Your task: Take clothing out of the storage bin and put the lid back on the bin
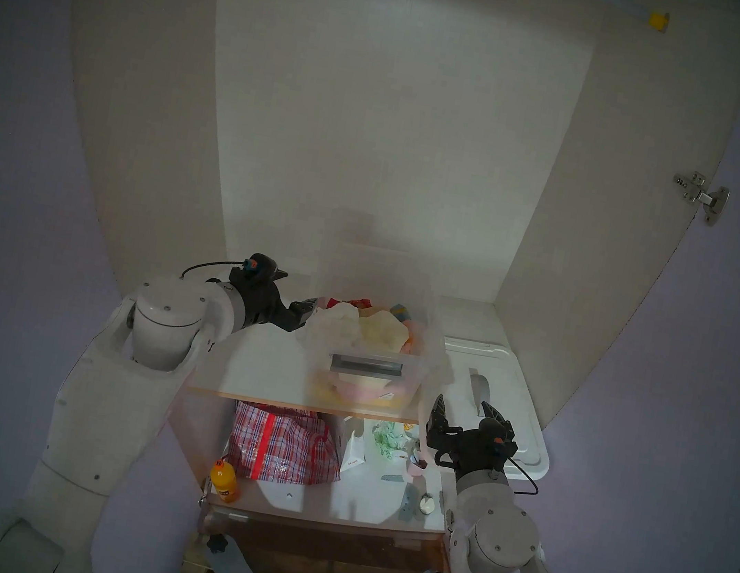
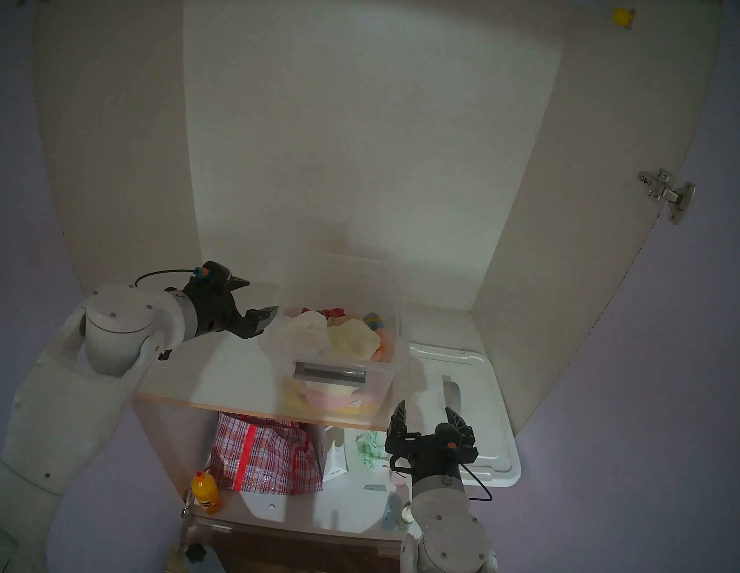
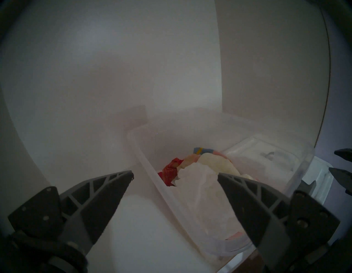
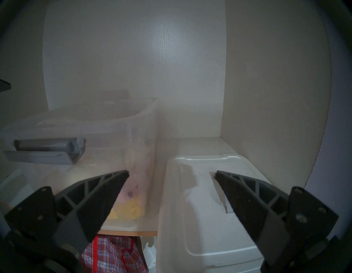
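The clear storage bin (image 1: pixel 432 354) stands open on the cabinet's upper shelf, its grey bar handle (image 1: pixel 367 365) facing me. The white wrinkly garment (image 1: pixel 336 321) lies at the bin's left side, next to a pale yellow cloth (image 1: pixel 382 331). My left gripper (image 1: pixel 297 289) is open at the bin's left wall. In the left wrist view (image 3: pixel 175 174) one finger is outside the wall and the other over the garment (image 3: pixel 198 183). The white lid (image 1: pixel 514 398) lies right of the bin. My right gripper (image 1: pixel 463 404) is open and empty above the lid's front left (image 4: pixel 200 209).
The cabinet's side walls close in the shelf on both sides. On the lower shelf sit a red-checked bag (image 1: pixel 281 438), an orange bottle (image 1: pixel 225 480) and several small items. The upper shelf's front edge (image 1: pixel 268 400) runs above them. Red and coloured cloths (image 3: pixel 171 167) lie deeper in the bin.
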